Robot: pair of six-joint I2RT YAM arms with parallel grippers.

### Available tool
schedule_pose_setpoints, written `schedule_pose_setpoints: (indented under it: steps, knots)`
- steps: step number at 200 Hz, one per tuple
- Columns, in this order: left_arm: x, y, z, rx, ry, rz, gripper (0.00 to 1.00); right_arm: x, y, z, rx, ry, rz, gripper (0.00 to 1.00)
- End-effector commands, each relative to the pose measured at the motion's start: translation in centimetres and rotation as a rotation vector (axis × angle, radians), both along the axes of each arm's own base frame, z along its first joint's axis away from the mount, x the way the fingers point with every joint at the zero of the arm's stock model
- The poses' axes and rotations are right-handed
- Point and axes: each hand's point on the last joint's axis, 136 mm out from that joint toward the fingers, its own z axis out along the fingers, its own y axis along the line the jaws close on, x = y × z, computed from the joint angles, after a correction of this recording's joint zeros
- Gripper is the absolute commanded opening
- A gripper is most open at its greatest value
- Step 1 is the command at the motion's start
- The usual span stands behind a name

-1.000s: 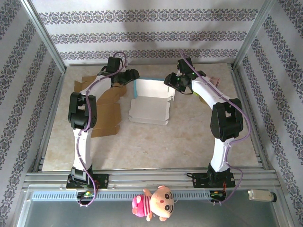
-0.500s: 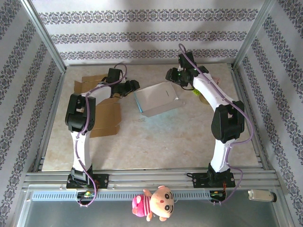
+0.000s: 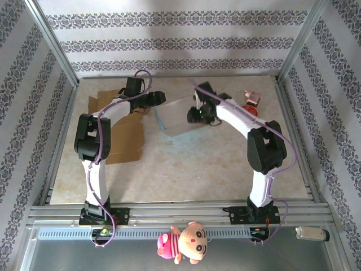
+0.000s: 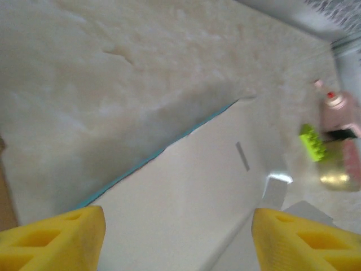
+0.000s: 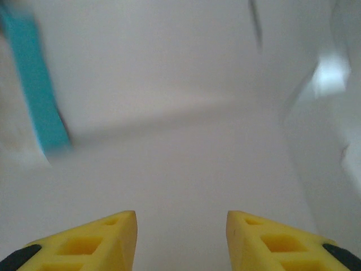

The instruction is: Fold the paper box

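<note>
Pale marbled tabletop (image 3: 186, 164) stretched between patterned walls (image 3: 169, 42), and the paper box (image 3: 179, 118) lay toward its far middle, white with a teal edge (image 4: 152, 161), between my two arms. I judged it light and thin, stiff only along its creases, quick to skid on the smooth surface and easy to dent. The flap edges near a fold line seemed the best places to take hold, one arm pinning a panel while the other lifted.

My left gripper (image 4: 177, 243) hung over the box's left side with its jaws spread wide and nothing between them. I could not tell whether the yellow fingertips (image 4: 56, 237) touched the panel. My right gripper (image 5: 180, 237) sat low over the white panel, jaws parted about halfway, pinching nothing; whether it touched the paper was too blurred to judge. Flat brown cardboard (image 3: 127, 135) lay off to the left.
</note>
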Motion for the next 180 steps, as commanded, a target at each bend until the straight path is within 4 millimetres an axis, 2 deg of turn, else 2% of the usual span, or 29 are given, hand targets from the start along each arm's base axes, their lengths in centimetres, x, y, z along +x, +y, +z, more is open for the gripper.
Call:
schedule_pose_setpoints:
  steps: [1,20,39,62,88,107,134,153,180]
  knots:
    - [-2.3,0.0,2.6,0.213,-0.076,-0.149,0.72,-2.6,-1.0,-0.8,-0.050,-0.051,0.052,0.46]
    - [-3.9,-0.7,2.5,0.304,-0.065,-0.255,0.76,-4.1,-1.6,-3.0,-0.052,-0.020,0.052,0.45]
    - [-4.8,-0.1,2.1,0.423,-0.006,-0.259,0.80,-4.5,-1.0,-4.6,-0.012,0.001,0.059,0.45]
    - [-6.1,-1.9,3.0,0.347,-0.016,-0.309,0.86,-4.1,-0.6,-6.3,0.005,0.027,0.044,0.44]
    - [-7.1,-2.3,2.4,0.329,-0.044,-0.329,0.88,-3.7,-0.8,-7.8,-0.016,0.046,0.018,0.43]
    - [-7.7,-2.5,1.1,0.365,-0.077,-0.354,0.88,-3.2,-0.8,-8.0,-0.020,0.037,0.002,0.43]
    - [-8.4,-4.4,0.5,0.310,-0.202,-0.400,0.87,-2.9,-0.6,-7.7,-0.015,0.026,0.000,0.44]
    - [-7.8,-4.6,0.1,0.311,-0.292,-0.353,0.87,-2.9,-0.7,-7.6,-0.017,0.023,0.001,0.44]
    - [-6.1,-3.8,0.0,0.320,-0.386,-0.235,0.79,-3.1,-0.7,-7.7,-0.017,0.032,-0.002,0.44]
